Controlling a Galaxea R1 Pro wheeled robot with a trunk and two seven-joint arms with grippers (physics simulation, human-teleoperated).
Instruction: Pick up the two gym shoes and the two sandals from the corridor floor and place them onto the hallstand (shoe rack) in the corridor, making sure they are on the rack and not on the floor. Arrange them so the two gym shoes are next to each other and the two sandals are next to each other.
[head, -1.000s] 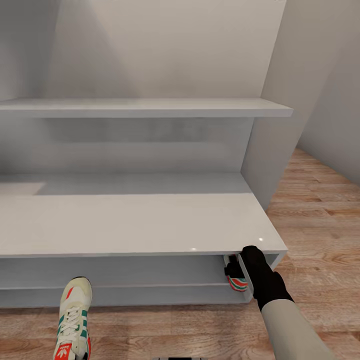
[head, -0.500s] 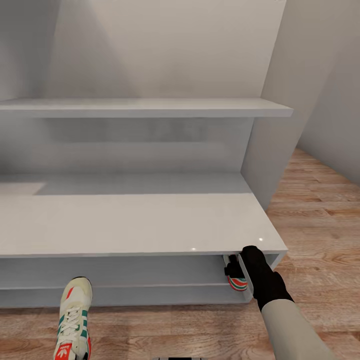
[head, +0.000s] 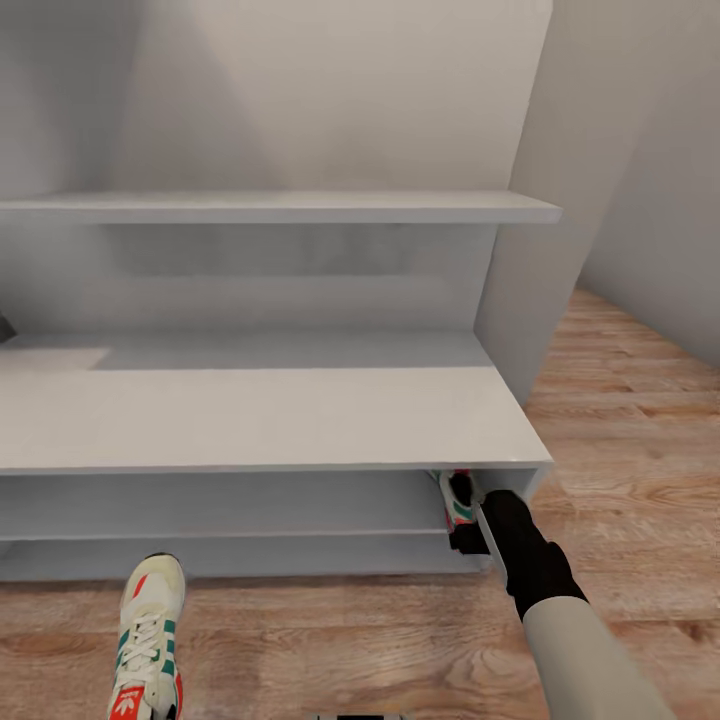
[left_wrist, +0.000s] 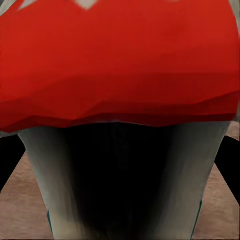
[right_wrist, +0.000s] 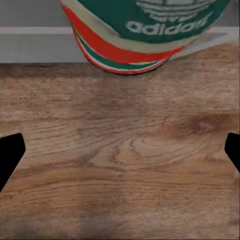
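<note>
Cream-white sneaker (head: 147, 640) down at the left, held in my left gripper above the plank floor (head: 620, 440) just in front of the rack (head: 260, 420), toe toward it, red tag showing at the tongue. Up close in the left wrist view, that red tongue (left_wrist: 120, 65) sits right between the left fingers (left_wrist: 10, 160), dark tips flanking it on both sides.

Moving right along the rack: the whole head view has shifted since a moment ago, so the camera has moved and the lower shelves show more openly now. The second sneaker (head: 457, 497) now reads further inside the rack's right-end opening, under the top board, where before its striped sole poked out at the front edge.

Right arm (head: 530, 560) reaches to that opening, its black wrist touching or just beside the shoe. In the right wrist view the fingers (right_wrist: 11, 155) are spread wide apart, released, bare floor between them, with the green branded heel (right_wrist: 150, 30) lying beyond the tips, clear of them.
</note>
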